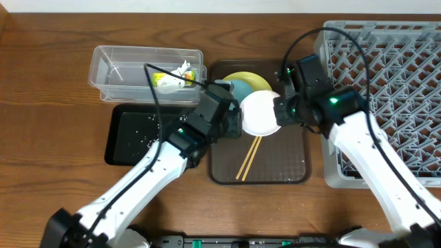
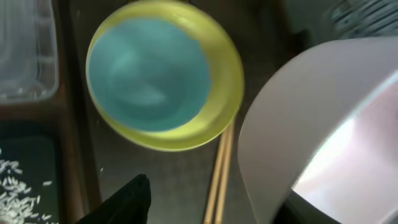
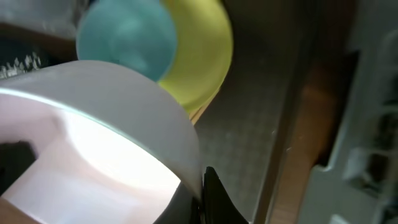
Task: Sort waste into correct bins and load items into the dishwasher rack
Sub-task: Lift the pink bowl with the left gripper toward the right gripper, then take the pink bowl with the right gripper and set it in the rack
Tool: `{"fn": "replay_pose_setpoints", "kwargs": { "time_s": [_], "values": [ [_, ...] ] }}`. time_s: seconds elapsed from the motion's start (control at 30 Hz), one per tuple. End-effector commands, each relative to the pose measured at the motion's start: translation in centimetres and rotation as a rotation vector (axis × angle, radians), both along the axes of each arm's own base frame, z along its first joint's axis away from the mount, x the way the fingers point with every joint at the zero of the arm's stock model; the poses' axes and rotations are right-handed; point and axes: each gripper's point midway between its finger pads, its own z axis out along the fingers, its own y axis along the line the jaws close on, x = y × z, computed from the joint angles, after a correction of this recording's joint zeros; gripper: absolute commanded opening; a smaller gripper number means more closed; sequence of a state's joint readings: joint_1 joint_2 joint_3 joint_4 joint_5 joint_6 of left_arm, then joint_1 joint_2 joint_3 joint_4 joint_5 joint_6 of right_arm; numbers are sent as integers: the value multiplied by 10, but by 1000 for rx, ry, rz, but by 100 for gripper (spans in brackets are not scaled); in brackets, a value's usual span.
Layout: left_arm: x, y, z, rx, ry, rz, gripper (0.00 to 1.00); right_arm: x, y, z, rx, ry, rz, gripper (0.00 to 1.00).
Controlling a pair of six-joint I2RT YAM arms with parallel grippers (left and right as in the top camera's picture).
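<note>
My right gripper (image 1: 279,110) pinches the rim of the pale bowl (image 1: 260,112). One finger (image 3: 211,193) shows outside the wall; the other I judge to be inside. My left gripper (image 1: 233,117) sits against the bowl's 9 o'clock edge, and it is spread, though I cannot tell whether it is still opening.

The bowl hangs over the brown serving tray (image 1: 282,162), with the dishwasher rack (image 1: 393,83) at its 3 o'clock. To do this well, I should have the left let go fully before the right pulls. I should lift clear of the rack's near wall, then set the bowl down tilted between pegs, since a thin rim pinch could slip.

- **Dishes:** one yellow plate (image 1: 251,81), one blue bowl (image 1: 241,88) on it, one pale bowl, two chopsticks (image 1: 249,158) at 6 o'clock. I see no cup.
- **Bins:** one clear tub (image 1: 114,69) at 10 o'clock, holding one wrapper (image 1: 167,81) and one tissue (image 1: 183,69). One black tray (image 1: 124,148) at 9 o'clock, holding scattered rice (image 1: 148,134).
</note>
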State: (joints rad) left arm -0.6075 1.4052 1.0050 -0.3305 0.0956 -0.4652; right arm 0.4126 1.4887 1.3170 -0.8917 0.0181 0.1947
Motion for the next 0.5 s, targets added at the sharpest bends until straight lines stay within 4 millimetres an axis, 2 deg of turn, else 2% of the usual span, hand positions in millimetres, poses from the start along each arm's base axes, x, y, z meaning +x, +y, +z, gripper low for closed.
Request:
{"fn": "replay_pose_setpoints", "kwargs": {
  "time_s": [0.0, 0.1, 0.3, 0.47],
  "values": [
    [6, 35, 24, 30, -62, 59, 57, 23, -58, 37, -194, -199, -210, 1],
    [4, 65, 37, 29, -67, 128, 57, 36, -81, 54, -272, -297, -307, 1],
    [-7, 127, 48, 48, -35, 281, 57, 59, -123, 96, -404, -501, -499, 1],
    [-13, 166, 54, 53, -25, 393, 57, 77, -150, 132, -467, -657, -616, 1]
  ]
}}
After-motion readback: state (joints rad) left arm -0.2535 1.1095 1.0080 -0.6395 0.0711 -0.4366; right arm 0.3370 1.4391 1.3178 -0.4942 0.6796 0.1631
